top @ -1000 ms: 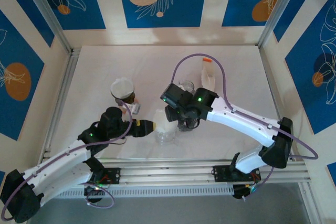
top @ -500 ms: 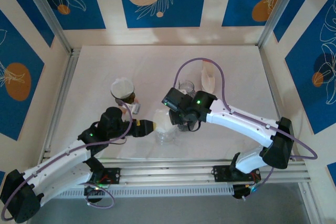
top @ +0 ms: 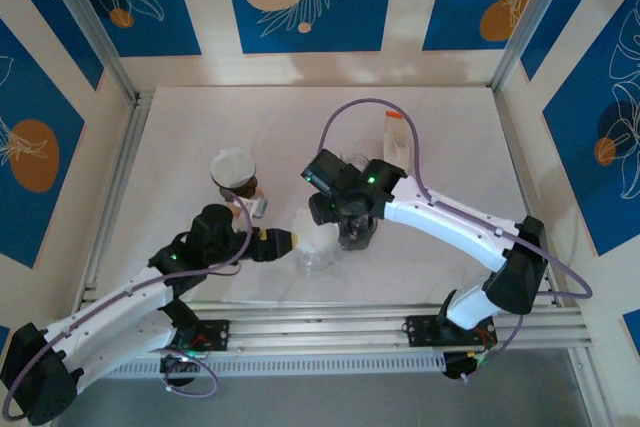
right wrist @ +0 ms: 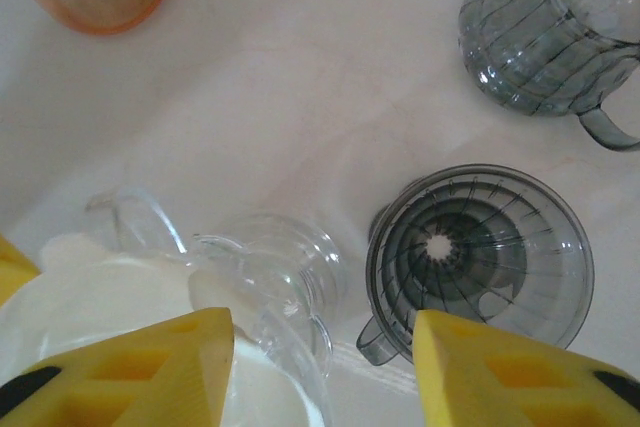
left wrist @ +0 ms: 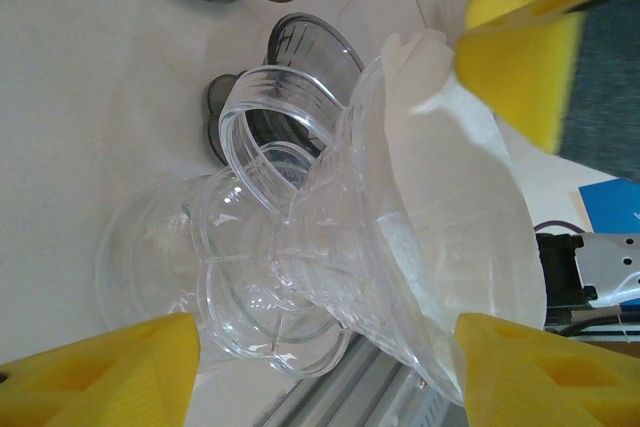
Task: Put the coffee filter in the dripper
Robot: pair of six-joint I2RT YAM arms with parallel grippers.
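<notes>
White table (top: 200, 127): right gripper (right wrist: 322, 347), jaws apart and empty, has edged left onto the filter (left wrist: 440, 147) rim; filter sits in clear dripper (left wrist: 270, 277), upright on clear carafe beside open left gripper (left wrist: 320, 372), so placement looks nearly finished.

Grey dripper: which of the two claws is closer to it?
Right. The right gripper hangs just over the grey dripper; the left gripper is off to its side, jaws open beside the clear dripper.

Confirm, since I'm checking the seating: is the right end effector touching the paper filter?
Touching. Left wrist view: a finger of the right end effector lies against the edge of the paper filter inside the clear dripper.
</notes>
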